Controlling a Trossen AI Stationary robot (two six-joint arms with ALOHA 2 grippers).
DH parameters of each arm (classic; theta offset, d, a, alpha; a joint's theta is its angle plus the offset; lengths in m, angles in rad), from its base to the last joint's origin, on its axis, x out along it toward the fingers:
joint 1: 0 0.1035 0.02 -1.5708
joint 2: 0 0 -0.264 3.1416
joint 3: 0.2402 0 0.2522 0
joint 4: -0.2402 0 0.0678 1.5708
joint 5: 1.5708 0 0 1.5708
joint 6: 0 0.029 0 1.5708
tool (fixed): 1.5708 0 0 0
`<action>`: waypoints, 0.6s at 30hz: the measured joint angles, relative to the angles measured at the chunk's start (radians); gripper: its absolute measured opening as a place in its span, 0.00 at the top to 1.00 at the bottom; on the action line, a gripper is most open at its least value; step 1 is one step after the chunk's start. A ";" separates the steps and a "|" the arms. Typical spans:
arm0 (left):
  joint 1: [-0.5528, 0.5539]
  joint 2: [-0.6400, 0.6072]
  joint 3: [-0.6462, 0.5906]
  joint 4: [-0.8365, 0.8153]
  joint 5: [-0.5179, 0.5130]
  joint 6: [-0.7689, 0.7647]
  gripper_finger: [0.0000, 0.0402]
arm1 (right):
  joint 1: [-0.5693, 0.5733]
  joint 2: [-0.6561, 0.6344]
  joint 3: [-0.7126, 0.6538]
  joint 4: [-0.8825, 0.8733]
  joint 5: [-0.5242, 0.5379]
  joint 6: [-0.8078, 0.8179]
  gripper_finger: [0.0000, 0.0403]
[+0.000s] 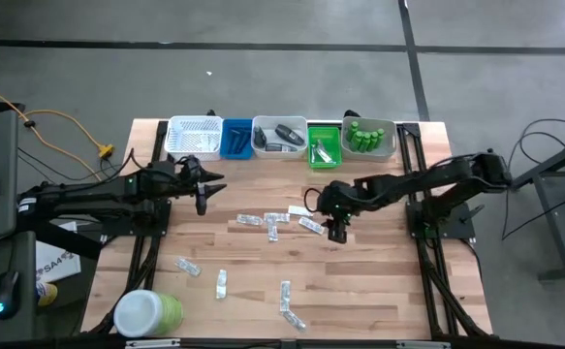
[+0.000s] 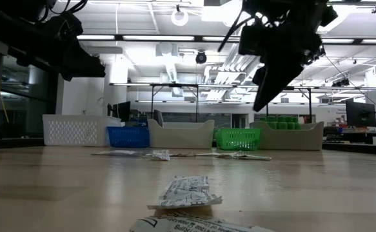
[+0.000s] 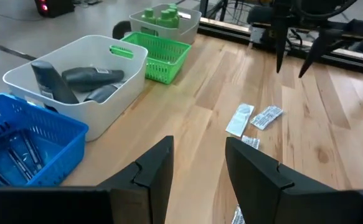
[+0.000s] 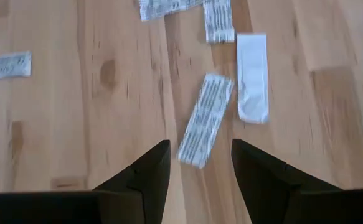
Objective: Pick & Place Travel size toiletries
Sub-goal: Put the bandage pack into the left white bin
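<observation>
The right wrist view shows it — right pincer (image 4: 197, 165) open above a sachet (image 4: 205, 119).

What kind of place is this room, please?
Probably a robotics lab or workshop: a wooden worktable on bare concrete, more workbenches behind, exposed ceiling lights and ducts.

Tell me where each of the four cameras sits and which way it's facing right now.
High view: overhead, straight down on the table; both arms, left gripper, right gripper.
Low view: table-top height, level toward the bins and room; arms hang from above.
Left wrist view: looks past its open fingers at the white bin.
Right wrist view: looks down past its open fingers at a printed sachet.
Shared: the green basket appears in high, low and left wrist views.
</observation>
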 joint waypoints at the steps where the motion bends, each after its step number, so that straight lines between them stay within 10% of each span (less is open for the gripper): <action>1: 0.000 0.000 0.000 -0.005 0.000 0.000 0.63 | 0.000 0.011 0.000 0.013 0.003 -0.007 0.59; 18: 0.000 0.001 0.001 -0.043 0.000 -0.034 0.63 | 0.054 0.240 0.000 0.087 0.081 -0.030 0.68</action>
